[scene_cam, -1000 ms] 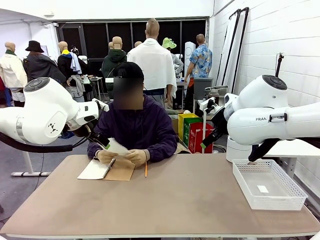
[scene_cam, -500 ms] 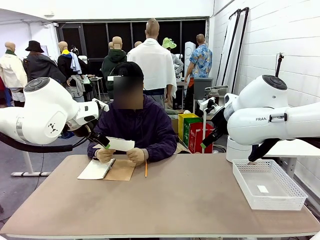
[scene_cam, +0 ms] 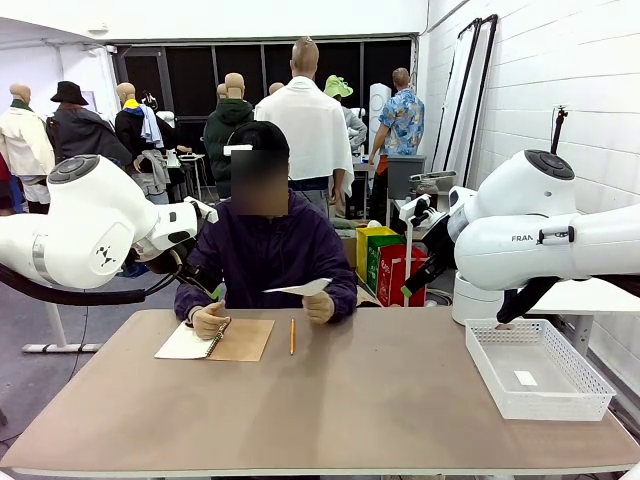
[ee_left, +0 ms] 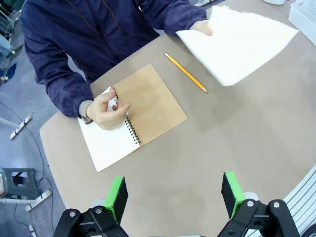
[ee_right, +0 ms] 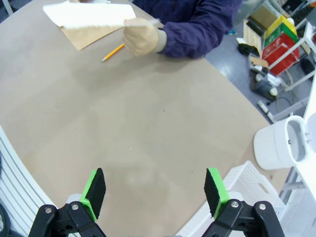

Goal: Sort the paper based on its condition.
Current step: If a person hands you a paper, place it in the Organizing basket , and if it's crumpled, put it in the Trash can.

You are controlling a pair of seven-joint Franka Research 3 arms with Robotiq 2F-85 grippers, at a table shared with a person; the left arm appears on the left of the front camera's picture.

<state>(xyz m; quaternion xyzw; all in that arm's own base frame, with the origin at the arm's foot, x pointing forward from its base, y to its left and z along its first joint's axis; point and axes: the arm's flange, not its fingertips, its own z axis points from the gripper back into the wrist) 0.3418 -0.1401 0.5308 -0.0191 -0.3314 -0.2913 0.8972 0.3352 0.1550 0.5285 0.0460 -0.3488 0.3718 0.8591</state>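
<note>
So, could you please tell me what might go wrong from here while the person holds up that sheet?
The thin white paper sheet is held in the air by one edge in the person's hand; the open left gripper or right gripper, taking it, might crumple or tear it. Closing near that hand could pinch fingers. The yellow wooden pencil lies on the table beneath and might get knocked.

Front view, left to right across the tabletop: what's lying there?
spiral notebook → pencil → white mesh basket. The paper held up in the person's hand sits above the pencil in the picture, so it is left out.
</note>
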